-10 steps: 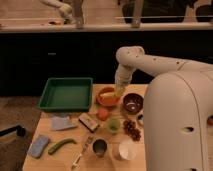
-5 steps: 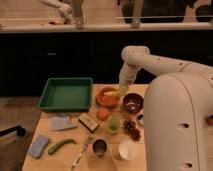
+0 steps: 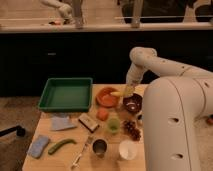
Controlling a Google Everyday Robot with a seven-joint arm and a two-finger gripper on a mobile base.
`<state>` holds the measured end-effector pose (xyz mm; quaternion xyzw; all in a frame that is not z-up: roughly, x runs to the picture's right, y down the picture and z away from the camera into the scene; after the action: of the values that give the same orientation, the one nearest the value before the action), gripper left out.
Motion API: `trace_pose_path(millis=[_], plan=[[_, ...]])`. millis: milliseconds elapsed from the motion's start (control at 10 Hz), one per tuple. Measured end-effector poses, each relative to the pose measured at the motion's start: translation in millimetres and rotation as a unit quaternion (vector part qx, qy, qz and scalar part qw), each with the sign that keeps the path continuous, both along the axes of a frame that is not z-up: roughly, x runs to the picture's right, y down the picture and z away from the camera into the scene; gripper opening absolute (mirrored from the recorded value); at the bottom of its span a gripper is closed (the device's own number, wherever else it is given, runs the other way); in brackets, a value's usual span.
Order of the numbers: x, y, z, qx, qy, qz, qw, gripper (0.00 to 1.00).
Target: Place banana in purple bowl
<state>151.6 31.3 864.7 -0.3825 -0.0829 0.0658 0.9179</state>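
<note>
Above the far right part of the worktop (image 3: 60, 157), the pincer (image 3: 128, 91) hangs from the white arm (image 3: 165, 64), which reaches in from the right and bends down from its elbow. Pincer is pressed together on the banana (image 3: 120, 93), which sticks out leftward from it as a short yellow piece, roughly level. Banana sits in the air between the orange bowl (image 3: 106, 97) and the purple bowl (image 3: 132, 103), over the right edge of the orange one and just left of the purple one; it is not in the purple bowl. Purple bowl stands just right of the orange bowl, the two nearly touching; its inside shows a pale glint. Green tray (image 3: 65, 93) lies to the left at the back of the worktop, close beside the orange bowl. In front of the bowls: an orange round fruit (image 3: 102, 114), a light green fruit (image 3: 114, 124) and a dark bunch of grapes (image 3: 132, 128). A brown rectangular object (image 3: 88, 122) lies left of the orange fruit, with a pale blue cloth (image 3: 62, 123) beside it. Near front edge: a green elongated vegetable (image 3: 61, 145), a blue-grey sponge (image 3: 39, 146), a fork-like utensil (image 3: 82, 151), a metal cup (image 3: 99, 147) and a white cup (image 3: 127, 149). Robot body (image 3: 175, 125) fills the right side of the view.
</note>
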Motion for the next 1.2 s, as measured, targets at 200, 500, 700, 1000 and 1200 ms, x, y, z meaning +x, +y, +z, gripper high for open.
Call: trace_pose_path(millis=[200,500,700,1000,1200], plan=[[14.6,12.3,18.0,-0.024,0.014,0.014,0.9995,0.0],[32.4,18.2,28.0,-0.044,0.029,0.036,0.998,0.0],[40.7,17.8,27.8,-0.045,0.032,0.049,0.9973,0.0],[51.1,11.6,20.3,-0.037,0.032,0.068,0.9965,0.0],[57.3,8.3,15.9,-0.033,0.032,0.079,0.9959,0.0]])
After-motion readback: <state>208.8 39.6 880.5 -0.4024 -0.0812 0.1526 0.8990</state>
